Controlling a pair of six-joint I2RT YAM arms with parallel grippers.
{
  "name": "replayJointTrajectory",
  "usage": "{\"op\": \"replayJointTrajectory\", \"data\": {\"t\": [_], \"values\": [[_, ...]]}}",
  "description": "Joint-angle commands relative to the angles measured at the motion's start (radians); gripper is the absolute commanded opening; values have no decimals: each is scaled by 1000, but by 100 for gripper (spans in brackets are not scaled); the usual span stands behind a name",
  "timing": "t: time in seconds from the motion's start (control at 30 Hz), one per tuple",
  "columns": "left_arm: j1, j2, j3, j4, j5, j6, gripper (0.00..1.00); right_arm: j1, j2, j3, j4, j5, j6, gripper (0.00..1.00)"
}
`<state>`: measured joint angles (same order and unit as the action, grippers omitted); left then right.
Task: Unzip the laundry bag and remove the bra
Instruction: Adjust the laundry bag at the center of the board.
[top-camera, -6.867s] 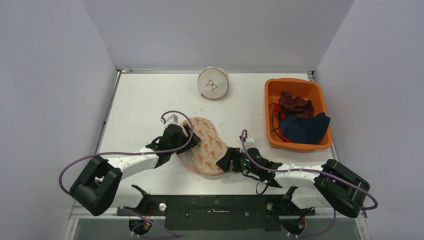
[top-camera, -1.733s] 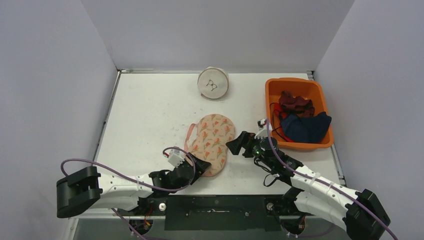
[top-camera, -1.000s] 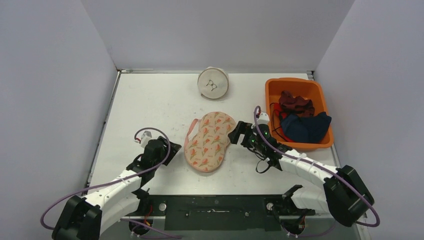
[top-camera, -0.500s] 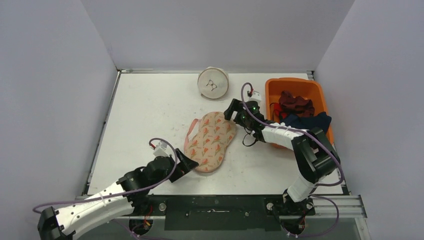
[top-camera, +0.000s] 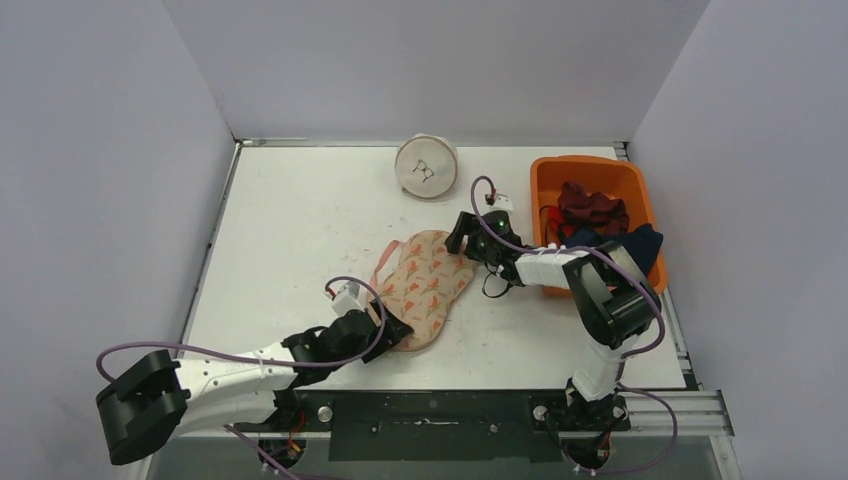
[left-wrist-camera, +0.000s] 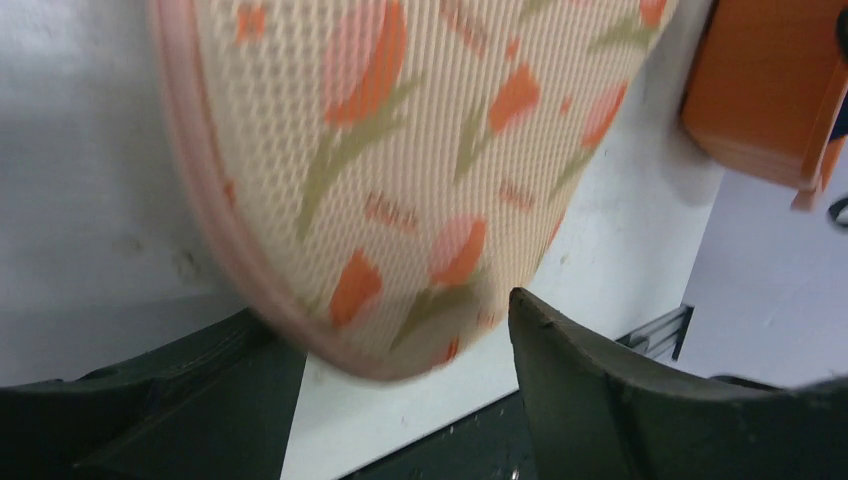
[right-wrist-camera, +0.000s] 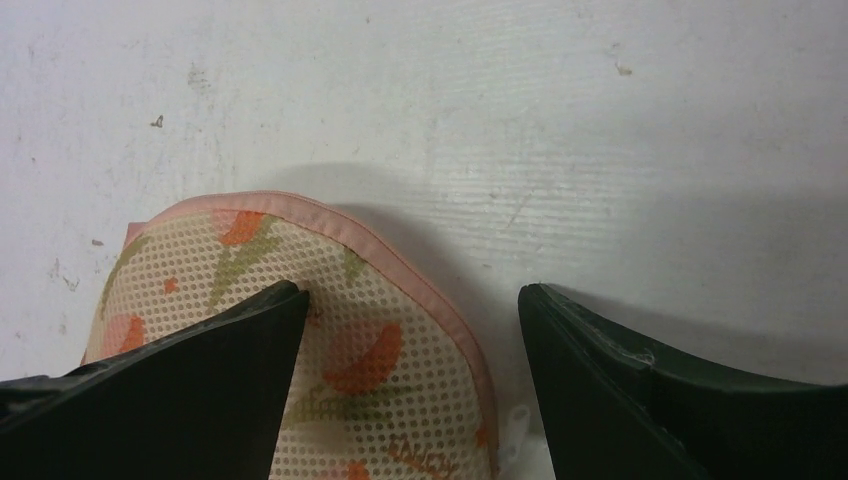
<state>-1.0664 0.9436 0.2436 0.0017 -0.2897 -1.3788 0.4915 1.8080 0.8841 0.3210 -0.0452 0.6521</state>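
Both grippers open as we see them, left gripper (top-camera: 393, 330) at near end of bag (top-camera: 425, 283), rim btwn its jaws, right gripper (top-camera: 461, 234) at far end, bag flat on table (top-camera: 290, 220) centre, left of bin (top-camera: 545, 182)

We log an orange plastic tub (top-camera: 585, 161) at two o'clock, holding maroon cloth (top-camera: 588, 208) and navy cloth (top-camera: 610, 255); round white pouch (top-camera: 426, 166) at twelve.
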Motion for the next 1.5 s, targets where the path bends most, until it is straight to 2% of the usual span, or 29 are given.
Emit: {"op": "replayJointTrajectory", "data": {"t": [0.0, 0.2, 0.4, 0.63, 0.73, 0.93, 1.13, 1.2, 1.33, 1.4, 1.43, 1.47], "values": [[99, 108, 4, 243, 63, 30, 66, -4, -93, -106, 69, -40, 14, 79], [222, 195, 14, 288, 99, 68, 60, 14, -209, -256, 96, -39, 70, 78], [383, 156, 14, 185, 92, 104, 49, 60, -357, -391, 73, -5, 85, 79], [544, 136, 128, 53, 77, 226, 45, 112, -523, -509, 27, 18, 89, 82], [597, 210, 191, 78, 128, 257, 45, 147, -567, -548, 15, 26, 102, 83], [627, 409, 355, 140, 201, 303, 44, 226, -636, -609, 22, 40, 168, 85], [695, 583, 515, 139, 284, 354, 45, 283, -718, -630, -3, 71, 227, 88], [715, 565, 535, 104, 284, 369, 52, 294, -746, -630, -24, 85, 239, 90], [737, 391, 523, -89, 204, 411, 83, 297, -810, -631, -75, 108, 244, 93], [737, 265, 489, -174, 170, 424, 95, 298, -835, -633, -88, 102, 242, 94], [735, 202, 468, -215, 164, 428, 100, 298, -842, -637, -91, 98, 243, 94], [732, 138, 444, -248, 169, 430, 97, 299, -844, -642, -89, 92, 244, 94]]}}
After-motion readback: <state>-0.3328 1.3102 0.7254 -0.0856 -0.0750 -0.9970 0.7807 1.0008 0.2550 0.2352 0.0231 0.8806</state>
